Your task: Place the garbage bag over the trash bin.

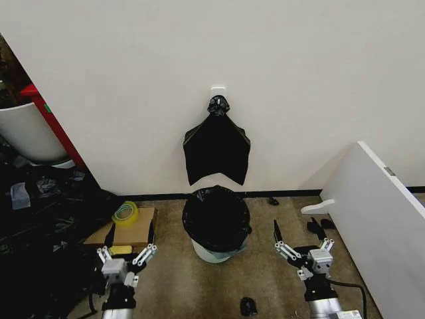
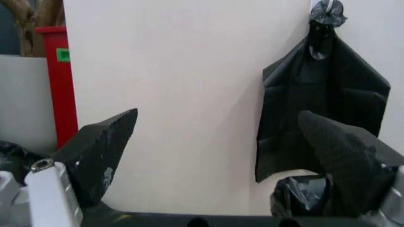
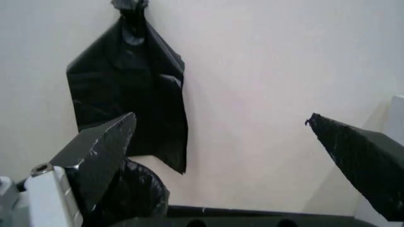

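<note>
- Garbage bag (image 1: 216, 218) lines trash bin (image 1: 214, 251) on floor by wall, under hanging bag bunch (image 1: 216, 151).
- L gripper (image 1: 127, 254) and R gripper (image 1: 300, 241) low either side of bin, both spread wide, holding nothing.

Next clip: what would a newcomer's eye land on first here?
First, the flat bunch of black bags hanging from a hook on the pale wall, dead centre. Right below it stands the trash bin, its mouth already lined with the garbage bag. The left gripper and right gripper are both open, low on either side of the bin and touching nothing.
</note>
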Controlling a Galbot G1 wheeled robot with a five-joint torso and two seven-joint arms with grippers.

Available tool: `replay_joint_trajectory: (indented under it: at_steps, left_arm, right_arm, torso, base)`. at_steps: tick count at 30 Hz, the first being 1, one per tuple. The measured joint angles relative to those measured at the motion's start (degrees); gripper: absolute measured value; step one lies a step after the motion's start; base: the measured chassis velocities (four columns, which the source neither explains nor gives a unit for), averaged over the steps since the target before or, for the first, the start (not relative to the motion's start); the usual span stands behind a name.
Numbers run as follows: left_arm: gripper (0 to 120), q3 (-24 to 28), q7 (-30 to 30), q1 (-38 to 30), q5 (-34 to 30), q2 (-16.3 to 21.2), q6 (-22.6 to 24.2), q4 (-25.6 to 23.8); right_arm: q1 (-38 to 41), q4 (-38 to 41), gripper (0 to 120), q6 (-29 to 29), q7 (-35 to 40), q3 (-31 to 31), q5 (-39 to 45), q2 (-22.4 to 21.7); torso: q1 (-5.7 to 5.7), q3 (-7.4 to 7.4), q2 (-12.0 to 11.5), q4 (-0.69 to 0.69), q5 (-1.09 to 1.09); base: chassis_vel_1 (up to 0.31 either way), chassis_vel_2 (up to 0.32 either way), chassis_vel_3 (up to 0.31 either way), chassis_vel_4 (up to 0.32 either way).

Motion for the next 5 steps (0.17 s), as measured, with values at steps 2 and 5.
replay_joint_trajectory:
  at_steps: [2,5]
  left_arm:
    - [100,0.24,-0.21,0.35,1.11,-0.53,-0.34,-0.03]
    - [100,0.6,-0.36,0.19,1.91,-0.82,-0.57,-0.01]
  right_arm:
    - [-0.64,0.43,100,0.24,0.08,-0.32,-1.49,0.74]
    - [-1.08,0.75,100,0.24,0.26,-0.7,-2.16,1.12]
  torso:
    - [0.0,0.0,0.0,-0.01,-0.01]
    - [0.0,0.0,0.0,-0.01,-0.01]
  base:
    - [0.0,0.0,0.0,0.0]
    - [0.0,0.0,0.0,0.0]
